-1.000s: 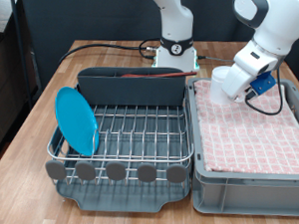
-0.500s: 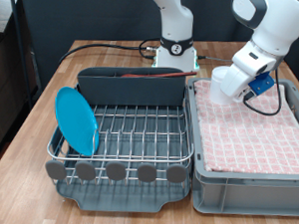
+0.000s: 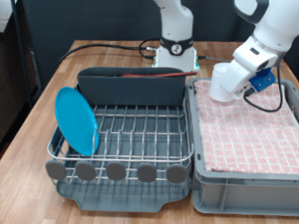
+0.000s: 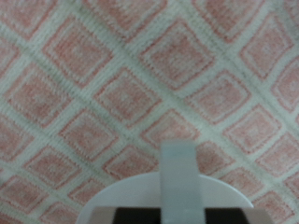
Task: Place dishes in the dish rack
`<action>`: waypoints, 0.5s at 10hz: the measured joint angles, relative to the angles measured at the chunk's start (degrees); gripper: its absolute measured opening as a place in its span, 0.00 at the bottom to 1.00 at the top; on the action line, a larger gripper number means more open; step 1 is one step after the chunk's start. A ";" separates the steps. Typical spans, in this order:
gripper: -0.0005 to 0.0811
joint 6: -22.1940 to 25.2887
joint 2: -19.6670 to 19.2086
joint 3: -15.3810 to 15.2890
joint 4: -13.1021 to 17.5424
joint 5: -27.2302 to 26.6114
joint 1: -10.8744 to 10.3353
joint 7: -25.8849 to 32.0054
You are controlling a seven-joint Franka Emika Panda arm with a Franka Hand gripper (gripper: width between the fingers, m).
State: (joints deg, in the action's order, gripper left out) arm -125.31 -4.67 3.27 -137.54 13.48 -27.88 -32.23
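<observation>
At the exterior view's left, the light-blue plate stands on edge in the dish rack, leaning against the wire grid at the rack's left end. The rack sits on the wooden bench, with its tall grey back compartment toward the exterior view's top and a row of round grey tabs along its front edge. Just beside the rack, on the exterior view's right, is the grey bin lined with pink checked cloth. The white arm reaches down over the bin's far left corner, and its pincer is low over the cloth there; from this angle the fingers are hidden behind the hand, so whether the pincer is wide or narrow cannot be told. In the wrist view the checked cloth fills most of the picture, and a white mug shows at the edge close to the camera, with a pale grey upright strip across it.
</observation>
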 joint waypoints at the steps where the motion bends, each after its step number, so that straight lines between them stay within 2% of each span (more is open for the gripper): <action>1: 0.10 0.83 0.63 0.26 0.77 -0.04 0.01 -0.32; 3: 0.10 2.94 1.89 1.08 2.77 -0.48 0.12 -1.00; 5: 0.10 3.04 2.97 2.53 4.99 -0.67 0.69 -4.86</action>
State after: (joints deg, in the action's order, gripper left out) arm -122.27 -1.70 5.80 -132.55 12.81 -27.19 -37.09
